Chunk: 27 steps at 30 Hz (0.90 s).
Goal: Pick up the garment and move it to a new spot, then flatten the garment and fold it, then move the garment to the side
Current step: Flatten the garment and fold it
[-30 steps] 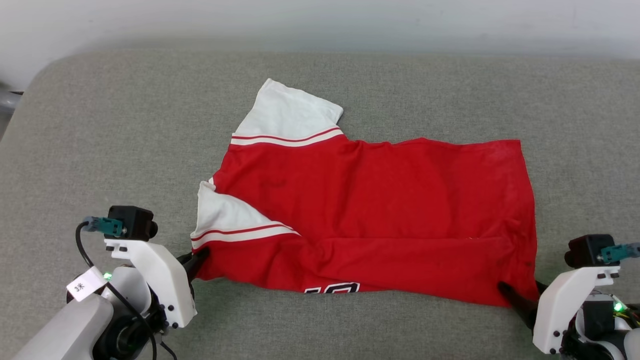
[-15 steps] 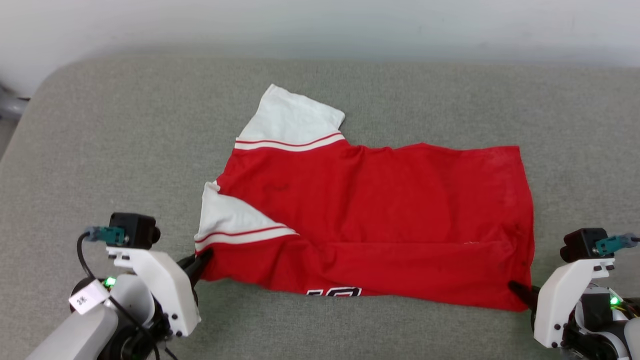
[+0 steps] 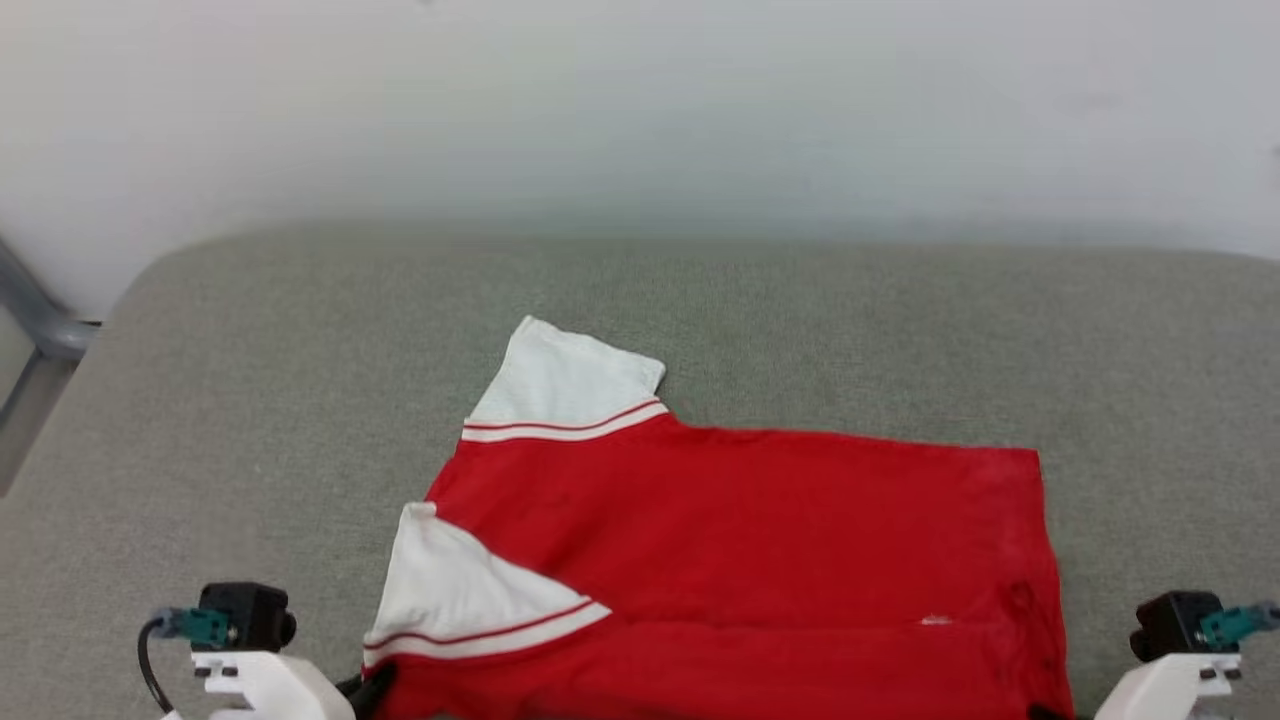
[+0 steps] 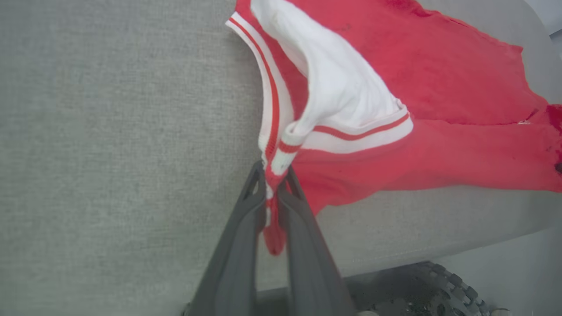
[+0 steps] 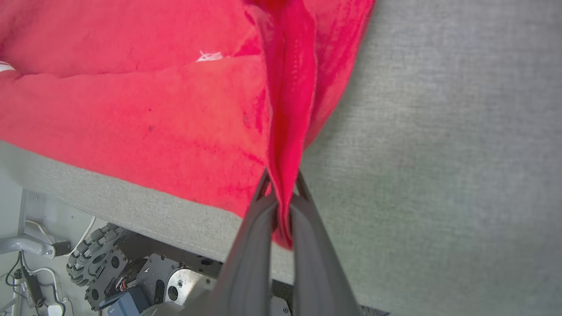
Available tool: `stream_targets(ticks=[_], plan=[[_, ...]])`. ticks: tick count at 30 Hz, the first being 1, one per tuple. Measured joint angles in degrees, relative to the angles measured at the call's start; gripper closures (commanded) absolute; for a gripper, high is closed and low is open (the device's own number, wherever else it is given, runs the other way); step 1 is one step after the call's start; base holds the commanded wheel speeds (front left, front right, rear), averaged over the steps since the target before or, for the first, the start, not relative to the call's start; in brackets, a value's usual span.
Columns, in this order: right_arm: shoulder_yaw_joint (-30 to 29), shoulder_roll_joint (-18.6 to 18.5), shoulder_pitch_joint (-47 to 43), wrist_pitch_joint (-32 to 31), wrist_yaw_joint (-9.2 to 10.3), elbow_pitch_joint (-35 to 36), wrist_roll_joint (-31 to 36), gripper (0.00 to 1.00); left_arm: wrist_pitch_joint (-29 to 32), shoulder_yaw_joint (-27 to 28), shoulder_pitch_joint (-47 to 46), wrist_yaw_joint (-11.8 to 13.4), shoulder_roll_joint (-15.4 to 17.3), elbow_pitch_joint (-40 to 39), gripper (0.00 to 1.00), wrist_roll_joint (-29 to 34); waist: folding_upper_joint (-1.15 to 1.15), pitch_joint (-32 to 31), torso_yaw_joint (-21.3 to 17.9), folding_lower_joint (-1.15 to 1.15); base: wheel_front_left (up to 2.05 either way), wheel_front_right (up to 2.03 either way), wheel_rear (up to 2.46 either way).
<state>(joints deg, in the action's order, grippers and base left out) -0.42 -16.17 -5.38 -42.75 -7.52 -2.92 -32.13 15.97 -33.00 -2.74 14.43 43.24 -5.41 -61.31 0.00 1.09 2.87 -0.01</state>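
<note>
At the near worktop [image 3: 250, 400] edge, your left gripper [image 4: 271, 175] has its fingers clamped on the red jersey [image 3: 740, 540] at the striped trim [image 4: 281, 147]. Your right gripper [image 5: 283, 186] clamps the hem corner [image 5: 287, 145]. Draw both evenly to tension the cloth flat. Wrist views confirm each clamp; the head view shows the far sleeve [image 3: 570, 375] spread.

Near hem cut off
The garment [image 3: 740, 560] runs off the head view's bottom edge; its corners disappear between the fingers of the left gripper [image 4: 273, 197] and right gripper [image 5: 283, 206].
</note>
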Motion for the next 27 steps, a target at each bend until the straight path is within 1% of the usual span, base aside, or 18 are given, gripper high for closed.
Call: stream_targets(ticks=[2, 5, 8, 9, 10, 11, 12, 13, 16, 19, 23, 27], plan=[[-0.93, 0.69, -2.02, -0.02, 0.00, 0.35, 0.40, 1.00, 0.01, -0.05, 2.21, 0.74, 0.38, -0.35, 1.00, -0.62, 0.00, -0.91, -0.07, 0.00, 0.00, 0.00, 0.00], [-2.00, 2.46, -4.00, 1.04, 0.00, 0.19, 0.97, 1.00, -0.09, -0.35, 4.14, 0.69, -0.40, 0.47, 1.00, -1.97, 0.00, -1.14, -0.19, -0.01, 0.00, 0.00, 0.00], [-2.71, 4.06, -4.32, 2.93, 0.00, -1.55, 1.76, 1.00, -1.12, -0.65, 4.56, -0.64, -2.49, 3.39, 1.00, -2.79, 0.00, -0.65, -0.27, 0.00, 0.00, 0.00, 0.00], [-3.03, 4.60, -4.33, 3.96, 0.00, -2.16, 1.96, 0.94, -1.69, -0.82, 4.48, -0.80, -3.09, 4.70, 1.00, -2.70, 0.00, -0.50, -0.27, 0.00, 0.00, 0.00, 0.00], [-3.05, 4.98, -4.36, 4.68, 0.00, -2.92, 1.98, 0.66, -2.03, -0.97, 4.13, -0.91, -3.67, 6.02, 0.99, -2.37, 0.00, -0.31, -0.27, 0.00, 0.00, 0.00, 0.00], [-3.19, 5.50, -4.39, 5.73, 0.00, -3.59, 2.16, 0.09, -2.03, -1.18, 3.68, -1.38, -4.15, 7.14, 0.73, -2.47, 0.00, -0.17, -0.29, 0.00, 0.00, 0.00, 0.00], [-3.23, 6.00, -4.39, 7.02, 0.01, -4.00, 2.21, 0.00, -2.15, -1.12, 3.37, -1.83, -4.70, 7.98, 0.29, -2.74, 0.00, -0.04, -0.30, 0.00, 0.00, 0.00, 0.00], [-3.16, 6.20, -4.38, 8.39, 0.01, -4.20, 2.32, 0.00, -2.58, -1.18, 2.93, -2.08, -5.24, 8.73, 0.00, -2.76, 0.00, 0.10, -0.32, 0.00, 0.00, 0.00, 0.00], [-3.24, 6.33, -4.09, 14.73, 0.01, -3.99, 3.35, 0.00, -3.90, -1.20, 1.56, -2.68, -5.63, 10.28, 0.00, -1.51, 0.00, 0.25, -0.50, 0.00, 0.00, 0.00, 0.00], [-2.89, 6.39, -3.33, 21.04, 0.01, -3.38, 5.24, 0.00, -5.91, -0.69, -0.14, -2.82, -5.25, 11.03, 0.00, 0.45, 0.00, 0.12, -0.65, 0.00, 0.00, 0.00, 0.00], [-3.07, 6.94, -1.61, 29.81, 0.00, -1.35, 8.70, 0.00, -9.32, -0.13, -2.82, -2.57, -4.61, 11.00, 0.00, 4.03, 0.00, -0.14, -0.85, 0.00, 0.00, 0.00, 0.00], [-3.28, 7.48, 0.43, 37.10, 0.00, 1.44, 12.56, 0.00, -13.23, 0.15, -6.09, -2.34, -5.30, 11.13, 0.00, 7.43, 0.00, 0.26, -1.12, 0.00, 0.00, 0.00, 0.00]])
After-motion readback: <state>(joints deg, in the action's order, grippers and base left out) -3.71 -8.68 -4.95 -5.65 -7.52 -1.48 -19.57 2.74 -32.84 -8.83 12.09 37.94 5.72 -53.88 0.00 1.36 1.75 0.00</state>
